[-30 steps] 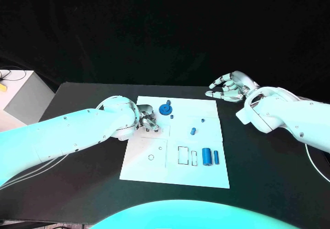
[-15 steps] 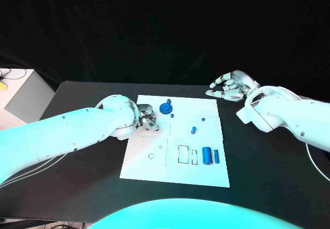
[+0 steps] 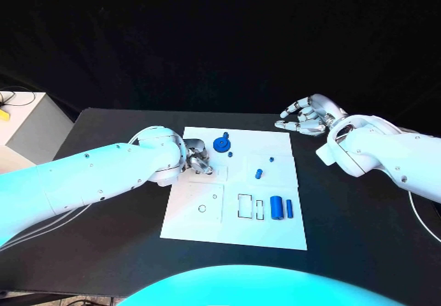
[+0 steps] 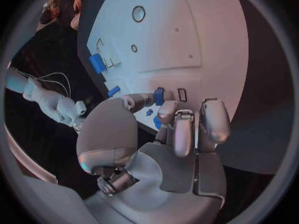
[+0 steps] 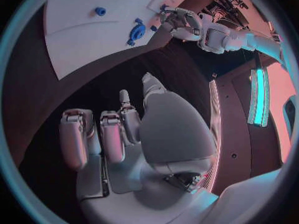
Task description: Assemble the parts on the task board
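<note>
Standing at the table (image 3: 101, 127), I noted the white task board (image 3: 207, 226) lying flat at its middle. The left hand (image 3: 197, 162) sat over the board's left edge with its fingers (image 4: 177, 129) curled downward; a small blue piece (image 4: 159, 95) showed at its fingertips in the left wrist view, but whether it was gripped could not be determined. The right hand (image 3: 307, 116) hovered off the board beyond its far right corner, fingers apart, holding nothing. On the board, a blue round part (image 3: 222, 144) lay near the far edge, just beside the left hand. A small blue peg (image 3: 259, 172) lay mid-board. Two blue cylinders (image 3: 281, 208) lay side by side toward the near right.
</note>
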Controlling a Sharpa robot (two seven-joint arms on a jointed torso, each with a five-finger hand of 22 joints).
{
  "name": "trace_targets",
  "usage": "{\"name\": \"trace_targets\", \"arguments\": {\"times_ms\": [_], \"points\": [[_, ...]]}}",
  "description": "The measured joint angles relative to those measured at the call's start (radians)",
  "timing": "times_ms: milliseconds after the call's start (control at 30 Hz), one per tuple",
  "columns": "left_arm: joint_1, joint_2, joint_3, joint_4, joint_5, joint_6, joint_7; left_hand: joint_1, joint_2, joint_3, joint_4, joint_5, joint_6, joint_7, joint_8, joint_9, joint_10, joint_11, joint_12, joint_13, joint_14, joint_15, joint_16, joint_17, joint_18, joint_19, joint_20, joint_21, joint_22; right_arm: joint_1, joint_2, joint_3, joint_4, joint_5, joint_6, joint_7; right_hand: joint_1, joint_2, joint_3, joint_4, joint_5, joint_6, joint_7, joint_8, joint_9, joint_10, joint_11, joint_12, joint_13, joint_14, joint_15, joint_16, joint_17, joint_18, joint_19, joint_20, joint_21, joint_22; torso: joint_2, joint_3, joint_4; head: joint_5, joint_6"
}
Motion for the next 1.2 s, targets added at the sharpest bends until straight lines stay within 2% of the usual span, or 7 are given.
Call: {"name": "trace_targets", "arguments": {"times_ms": [500,800,1100,1133,1200], "points": [[0.006,0.016,0.006,-0.024,0.015,0.041,-0.002,-0.005,0.005,0.003,0.003,-0.003,0.004,0.000,0.002,0.005,0.000,0.000,0.000,-0.013,0.000,0.000,0.000,0.000,0.000,0.000,0.000,0.000,-0.005,-0.001,-0.001,0.000,0.001,0.000,0.002,0.000,0.000,0.000,0.000,0.000,0.000,0.000,0.000,0.000,0.000,0.000,0.000,0.000,0.000,0.000,0.000,0.000,0.000,0.000,0.000,0.000,-0.004,0.001,0.000,0.0008,-0.0004,-0.001,-0.011],[0.010,0.027,0.009,-0.040,0.020,0.068,-0.004,-0.005,0.005,0.003,0.003,-0.003,0.006,0.001,0.006,0.013,0.000,0.000,0.000,-0.012,0.000,0.000,0.000,0.000,0.000,0.000,0.000,0.000,-0.003,-0.001,-0.001,0.000,0.001,0.000,0.003,0.000,0.000,0.000,0.000,0.000,0.000,0.000,0.000,0.000,0.000,0.000,0.000,0.000,0.000,0.000,0.000,0.000,0.000,0.000,0.000,0.000,-0.004,0.001,0.000,0.0006,-0.0002,0.000,-0.013],[0.010,0.029,0.010,-0.044,0.022,0.074,-0.002,-0.006,0.005,0.003,0.003,0.032,0.007,0.001,0.006,0.013,0.008,-0.007,0.000,-0.001,-0.004,-0.004,0.000,0.000,0.000,0.004,-0.004,0.000,0.006,-0.002,0.000,0.000,0.000,0.000,0.005,0.000,0.000,0.000,0.000,0.000,0.000,0.000,0.000,0.000,0.000,0.000,0.000,0.000,0.000,0.000,0.000,0.000,0.000,0.000,0.000,0.000,-0.004,0.001,0.000,0.0001,0.0006,0.002,-0.013],[0.010,0.029,0.010,-0.045,0.023,0.074,-0.002,-0.006,0.004,0.003,0.003,0.033,0.007,0.001,0.005,0.030,0.010,-0.006,0.000,0.000,-0.004,-0.004,0.000,0.000,0.000,0.004,-0.004,0.000,0.006,-0.002,0.000,0.000,0.000,0.000,0.005,0.000,0.000,0.000,0.000,0.000,0.000,0.000,0.000,0.000,0.000,0.000,0.000,0.000,0.000,0.000,0.000,0.000,0.000,0.000,0.000,0.000,-0.004,0.000,0.000,0.0000,0.0006,0.003,-0.013],[0.010,0.029,0.011,-0.046,0.023,0.074,-0.001,-0.011,0.000,0.003,0.003,0.041,0.007,0.001,0.006,0.034,0.016,-0.009,0.000,0.004,-0.004,-0.004,0.000,0.000,0.000,0.004,-0.004,0.000,0.006,-0.003,0.000,0.000,-0.001,0.000,0.006,0.000,0.000,0.000,0.000,0.000,0.000,0.000,0.000,0.000,0.000,0.000,0.000,0.000,0.000,0.000,0.000,0.000,0.000,0.000,0.000,0.000,-0.004,0.000,0.000,-0.0006,0.0006,0.003,-0.013]]}}
